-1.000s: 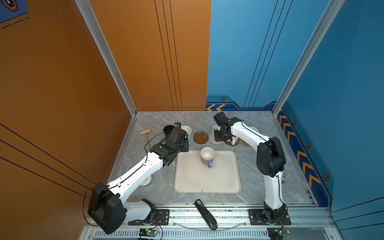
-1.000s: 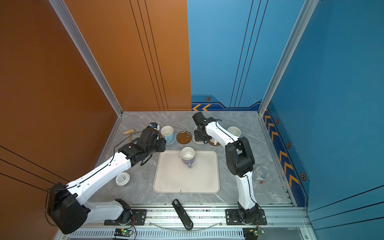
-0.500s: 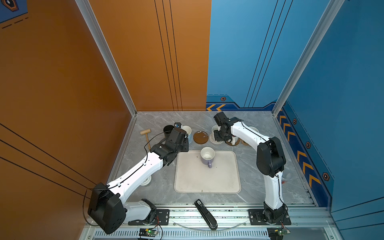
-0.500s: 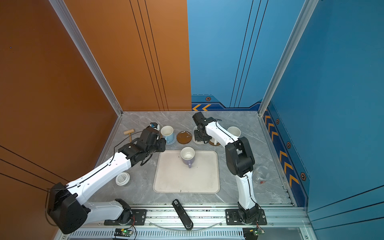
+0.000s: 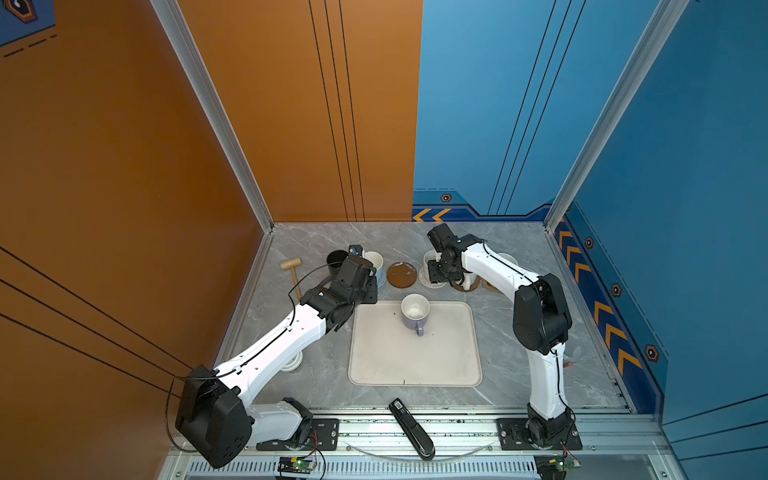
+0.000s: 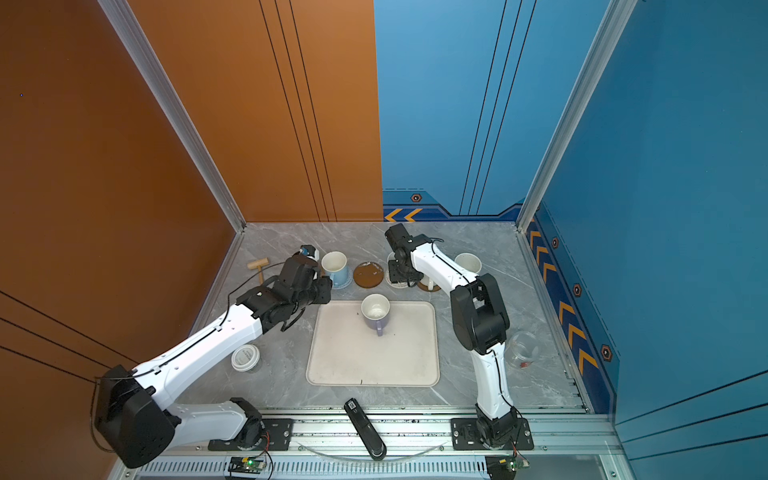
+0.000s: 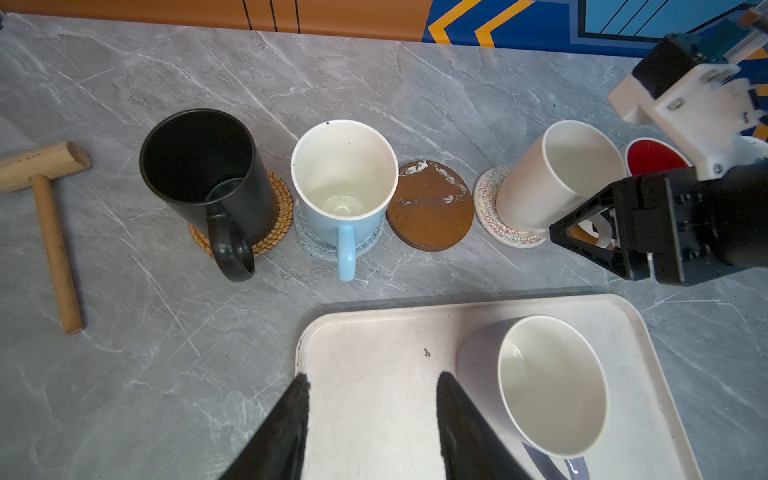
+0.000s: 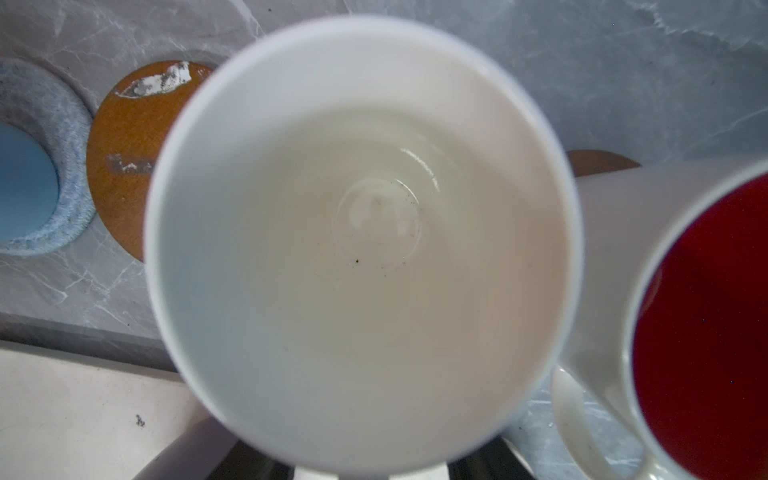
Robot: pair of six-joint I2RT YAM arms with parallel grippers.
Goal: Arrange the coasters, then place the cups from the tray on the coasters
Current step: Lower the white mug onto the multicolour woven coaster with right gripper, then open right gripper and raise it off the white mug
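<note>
– Left wrist view first: where is the lavender cup (image 7: 536, 386)?
– Upright on the tray (image 7: 365, 332), close to its far edge, handle turned toward the near edge. It's the only cup on the tray.
– How will it handle?
– Glazed ceramic, I'd judge: rigid, slick, some weight, likely to chip if knocked. I'd pinch the handle, or the wall at the rim.
– Your claws?
– My left claw (image 7: 374, 376) hangs spread and empty over the tray, just beside the cup. My right claw (image 7: 582, 232) sits beyond the tray's far edge at the plain white cup's (image 7: 552, 178) handle; it is opening, not gripping.
– Destination?
– Probably the bare brown coaster (image 7: 430, 205), just past that far edge.
</note>
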